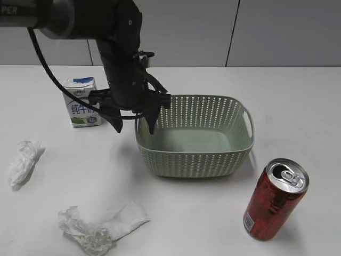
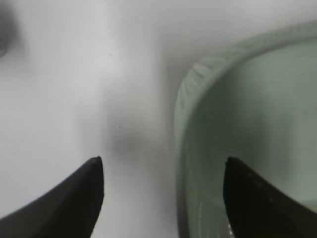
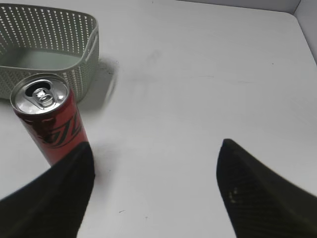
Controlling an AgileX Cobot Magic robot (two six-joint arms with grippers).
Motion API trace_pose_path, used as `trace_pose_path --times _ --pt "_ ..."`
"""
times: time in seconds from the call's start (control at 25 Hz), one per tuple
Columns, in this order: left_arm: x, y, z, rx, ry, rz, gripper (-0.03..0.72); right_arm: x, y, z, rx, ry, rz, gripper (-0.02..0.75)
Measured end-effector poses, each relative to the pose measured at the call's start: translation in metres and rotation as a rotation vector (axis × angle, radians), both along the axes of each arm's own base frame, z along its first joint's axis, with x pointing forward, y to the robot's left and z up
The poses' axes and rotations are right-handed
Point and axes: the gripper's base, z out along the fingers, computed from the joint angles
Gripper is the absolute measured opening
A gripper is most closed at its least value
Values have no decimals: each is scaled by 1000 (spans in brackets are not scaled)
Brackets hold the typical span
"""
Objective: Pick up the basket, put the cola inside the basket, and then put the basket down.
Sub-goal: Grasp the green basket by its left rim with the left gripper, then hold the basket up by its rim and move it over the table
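The basket (image 1: 194,136) sat on the white table (image 1: 298,106) at centre, empty. The left gripper (image 1: 134,128) hung at its nine o'clock edge, jaws spread wide and holding nothing, one finger inside the wall and the other outside, straddling the rim (image 2: 185,99). To do this grasp well, it seemed wise to sink a little deeper over the wall before closing, then lift straight so the basket stays level. The cola (image 1: 274,198) stood upright at about four o'clock from the basket, just beside its corner. The right gripper (image 3: 153,193) hovered near the can, wide open and empty, the can by its left finger. A milk carton (image 1: 81,102) stood at ten o'clock, crumpled tissues (image 1: 101,224) at seven.
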Motion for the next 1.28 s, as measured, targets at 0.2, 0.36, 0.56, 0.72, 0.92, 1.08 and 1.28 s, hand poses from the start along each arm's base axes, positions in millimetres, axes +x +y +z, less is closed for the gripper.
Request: trace_pose_path --times 0.2,0.36,0.56,0.72,0.92,1.08,1.28 --pt "3 -3 -16 1 14 31 531 0 0 0 1 0 0 585" --pt "4 -4 -21 1 22 62 372 0 0 0 0 1 -6 585" --pt "4 -4 -21 -4 20 69 107 0 -2 0 5 3 -27 585" --pt "5 -5 -20 -10 22 76 -4 0 -2 0 8 4 -29 585" --pt "5 0 -16 -3 46 104 -4 0 -2 0 7 4 -30 585" --pt "7 13 2 -36 75 151 -4 0 -2 0 7 4 -30 585" --pt "-2 25 45 -81 71 174 -4 0 -2 0 8 4 -30 585"
